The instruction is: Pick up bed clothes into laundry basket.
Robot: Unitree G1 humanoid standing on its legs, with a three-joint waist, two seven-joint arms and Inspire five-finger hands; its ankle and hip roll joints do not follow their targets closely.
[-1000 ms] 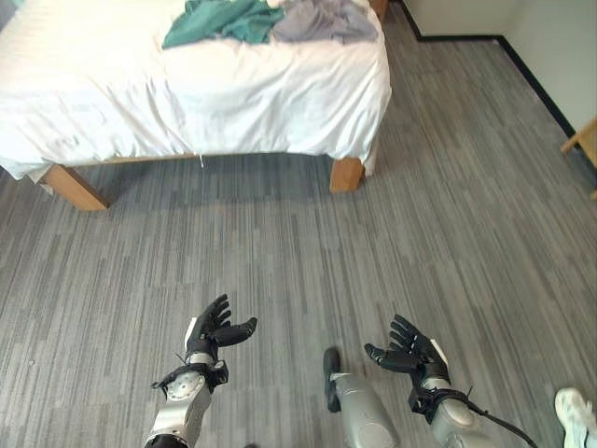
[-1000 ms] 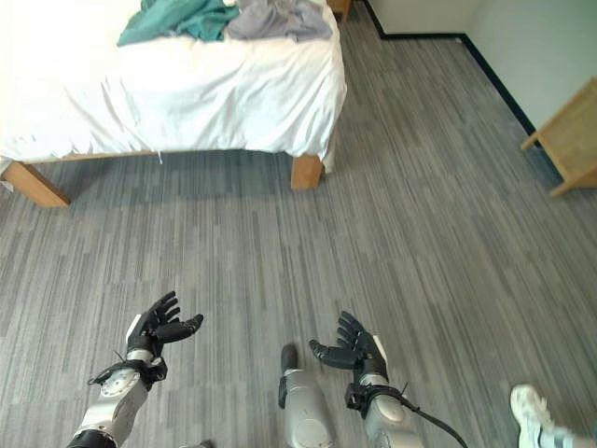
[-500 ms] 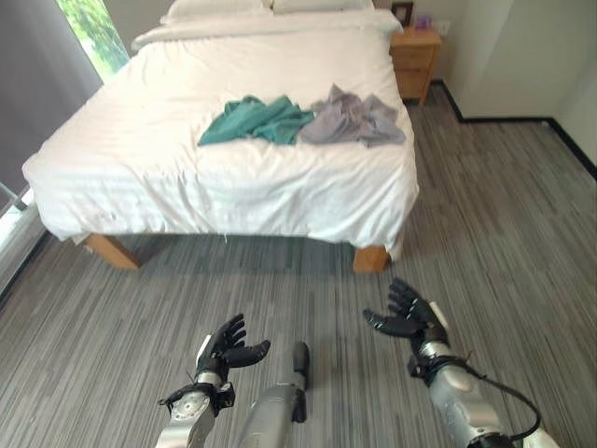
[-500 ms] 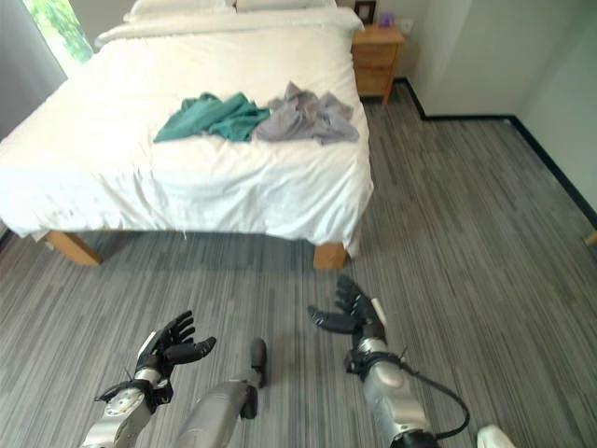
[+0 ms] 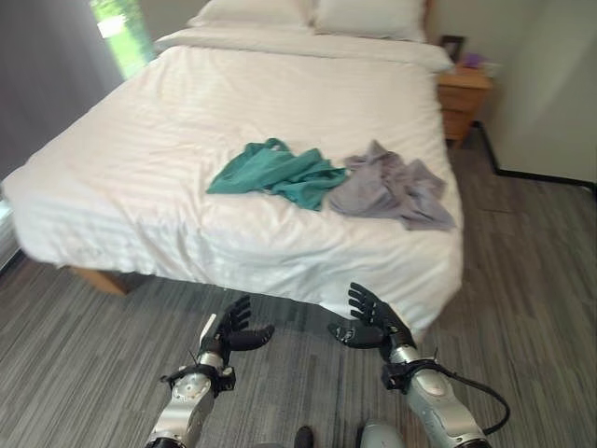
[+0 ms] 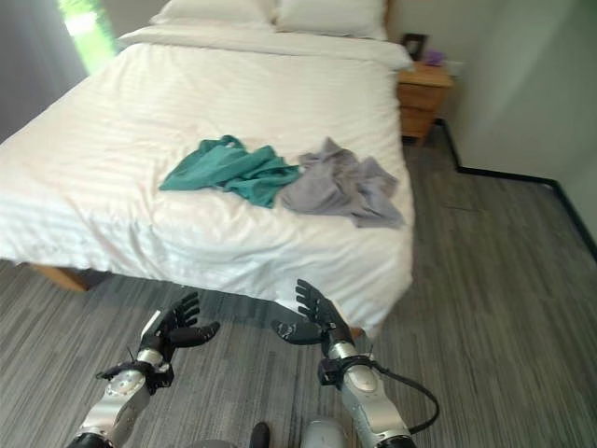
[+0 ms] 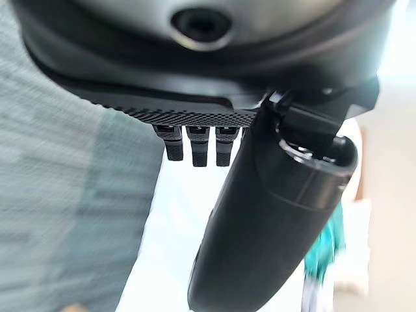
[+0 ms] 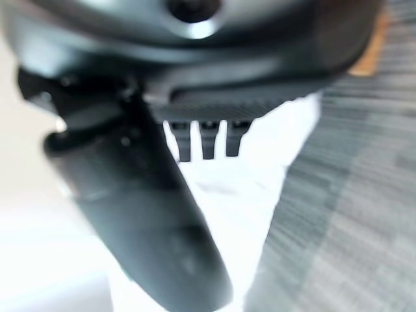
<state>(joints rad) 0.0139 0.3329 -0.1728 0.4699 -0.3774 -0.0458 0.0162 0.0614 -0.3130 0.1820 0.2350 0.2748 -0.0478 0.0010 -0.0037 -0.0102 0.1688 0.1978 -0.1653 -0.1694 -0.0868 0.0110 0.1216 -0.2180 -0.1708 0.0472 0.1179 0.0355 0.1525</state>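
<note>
Your left hand (image 5: 227,334) has its fingers spread and relaxed, palm turned inward, with nothing in it. Your right hand (image 5: 373,322) is the same: fingers fanned out, thumb apart, nothing held. Both hands hover over the grey floor (image 5: 75,364), just short of the foot edge of the bed (image 5: 140,159).

From the hands, look toward 12 o'clock. Two garments lie on the white sheet, near the foot of the bed and well apart from both hands:
- the green garment (image 5: 276,175), at about 12 o'clock from your left hand
- the grey garment (image 5: 392,190), at about 12 o'clock from your right hand, touching the green one along its inner edge

A wooden nightstand (image 5: 464,97) stands at about 1 o'clock, beside the head of the bed. Two pillows (image 5: 308,13) lie at the far end.

Handling, as a judgement: both garments look light, soft and limp. Expect them to sag and trail when lifted, and expect the sheet to pinch up with them if you close too deep. Take hold at the raised, bunched folds in the middle of each heap, not at a flat edge. Because the two touch, gather one at a time or scoop both together, so that neither drags off the bed

No laundry basket can be made out here; locate it before you lift
</note>
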